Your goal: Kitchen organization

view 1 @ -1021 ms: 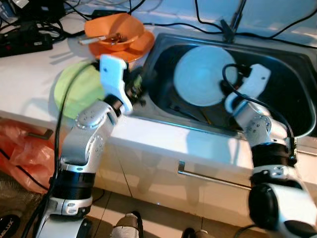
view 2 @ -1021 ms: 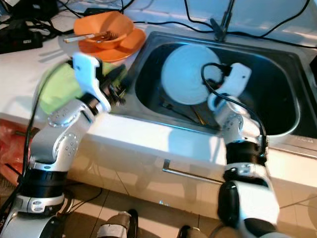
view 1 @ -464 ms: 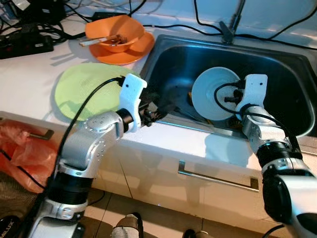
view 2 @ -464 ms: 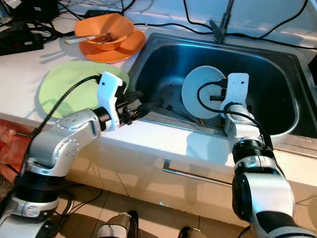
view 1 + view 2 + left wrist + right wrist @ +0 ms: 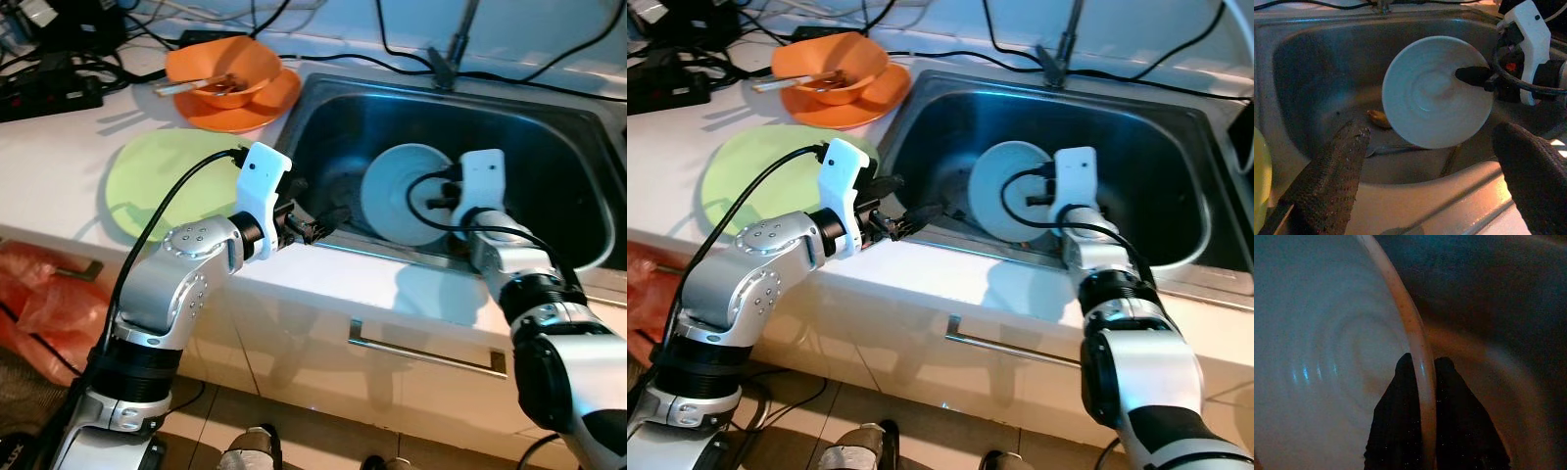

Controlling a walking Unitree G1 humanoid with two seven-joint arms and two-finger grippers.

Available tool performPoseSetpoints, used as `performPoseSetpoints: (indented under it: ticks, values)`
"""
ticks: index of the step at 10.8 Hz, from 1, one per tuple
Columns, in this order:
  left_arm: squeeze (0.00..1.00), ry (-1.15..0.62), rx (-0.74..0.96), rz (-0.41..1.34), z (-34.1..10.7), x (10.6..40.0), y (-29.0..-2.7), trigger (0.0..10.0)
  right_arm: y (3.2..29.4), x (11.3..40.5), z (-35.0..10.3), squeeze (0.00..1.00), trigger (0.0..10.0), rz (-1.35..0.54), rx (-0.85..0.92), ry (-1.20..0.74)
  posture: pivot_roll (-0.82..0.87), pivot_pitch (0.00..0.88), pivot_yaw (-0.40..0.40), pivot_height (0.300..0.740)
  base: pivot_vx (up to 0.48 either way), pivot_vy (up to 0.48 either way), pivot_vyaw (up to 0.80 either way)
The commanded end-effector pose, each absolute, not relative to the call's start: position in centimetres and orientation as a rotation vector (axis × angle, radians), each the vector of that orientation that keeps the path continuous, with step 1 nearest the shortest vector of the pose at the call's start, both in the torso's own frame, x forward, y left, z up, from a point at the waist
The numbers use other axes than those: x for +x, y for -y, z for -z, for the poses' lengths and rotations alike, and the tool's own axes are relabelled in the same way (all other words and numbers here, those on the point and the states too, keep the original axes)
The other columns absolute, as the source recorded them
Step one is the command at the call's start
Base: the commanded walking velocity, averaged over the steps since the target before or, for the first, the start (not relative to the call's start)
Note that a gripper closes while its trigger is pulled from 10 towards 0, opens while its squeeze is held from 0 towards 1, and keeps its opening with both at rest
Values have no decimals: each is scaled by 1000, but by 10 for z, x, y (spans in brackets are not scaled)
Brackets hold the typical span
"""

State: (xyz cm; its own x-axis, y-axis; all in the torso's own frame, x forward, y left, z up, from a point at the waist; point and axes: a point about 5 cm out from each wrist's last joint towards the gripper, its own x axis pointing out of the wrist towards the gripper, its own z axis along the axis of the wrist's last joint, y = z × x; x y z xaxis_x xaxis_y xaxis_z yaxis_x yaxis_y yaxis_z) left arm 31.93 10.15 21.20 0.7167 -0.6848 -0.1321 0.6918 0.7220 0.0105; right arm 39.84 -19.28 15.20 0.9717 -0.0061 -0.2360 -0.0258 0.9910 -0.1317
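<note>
currently the white plate (image 5: pixel 400 193) is held on edge over the sink (image 5: pixel 549 127) – pinched by the right gripper (image 5: pixel 1469 75) – left gripper (image 5: pixel 328 219) spread wide near the front rim.

Plate lowered and turned in the sink

The right gripper (image 5: pixel 1469 75) has carried the white plate (image 5: pixel 404 193) from its high, broad-faced position down toward the sink's (image 5: pixel 549 108) near wall. The left gripper (image 5: pixel 328 220) swung from the green plate (image 5: pixel 147 186) to the sink's near-left rim.
</note>
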Motion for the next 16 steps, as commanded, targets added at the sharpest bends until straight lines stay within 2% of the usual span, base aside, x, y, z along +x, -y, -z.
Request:
performPoseSetpoints:
  ticks: [1,2,5,6,12,14,16]
  values:
    - [392,-108,93,783,-219,318,-99,10000,188,386,-119,0,10000,-36,-136,-357,271,155,28,740,0,0,0]
    - [0,-108,108,784,-220,318,-100,10000,187,386,-118,0,10000,-43,-137,-358,273,155,28,740,0,0,0]
    - [0,-155,136,790,-223,318,-107,10000,181,387,-117,0,10000,-100,-173,-376,282,155,28,740,0,0,0]
    - [0,-163,140,786,-223,318,-109,10000,181,387,-118,1000,10000,-105,-188,-380,283,155,26,740,0,0,0]
    - [0,-190,159,782,-224,320,-114,10000,181,391,-127,1000,10000,-130,-201,-346,275,146,25,740,0,0,0]
    - [0,-107,167,651,-232,326,-127,10000,181,395,-139,1000,10000,-109,-188,-277,278,146,17,740,0,0,0]
    - [0,34,127,404,-251,334,-155,10000,175,403,-163,1000,10000,-118,-134,-161,277,144,8,740,0,0,0]
